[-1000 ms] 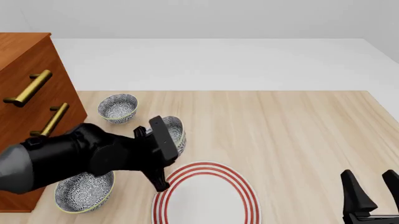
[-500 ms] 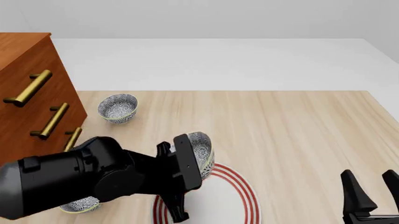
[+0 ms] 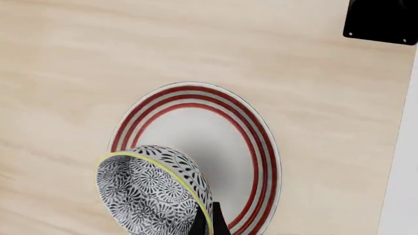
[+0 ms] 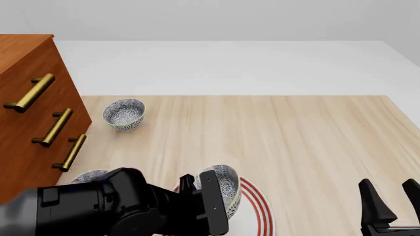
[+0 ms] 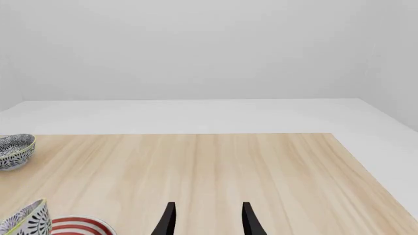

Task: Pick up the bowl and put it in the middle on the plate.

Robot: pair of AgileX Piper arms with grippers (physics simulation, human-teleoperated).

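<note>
On the left, the left gripper (image 3: 205,221) pinches the rim of the bowl (image 4: 223,189), holding it tilted above the near-left part of the plate (image 3: 196,132), seemingly clear of it, though the arm hides the gap. The carry is nearly done; next comes shifting to the plate's middle, levelling, lowering and letting go. At right, the right gripper (image 5: 206,219) waits parted and empty.

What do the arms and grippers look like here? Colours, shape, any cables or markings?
Both all black. Left arm: bulky rounded links, greyer toward the base, boxy wrist block. Right gripper: two slim tapered black fingers on a crossbar. No cables, labels or markings visible.
</note>
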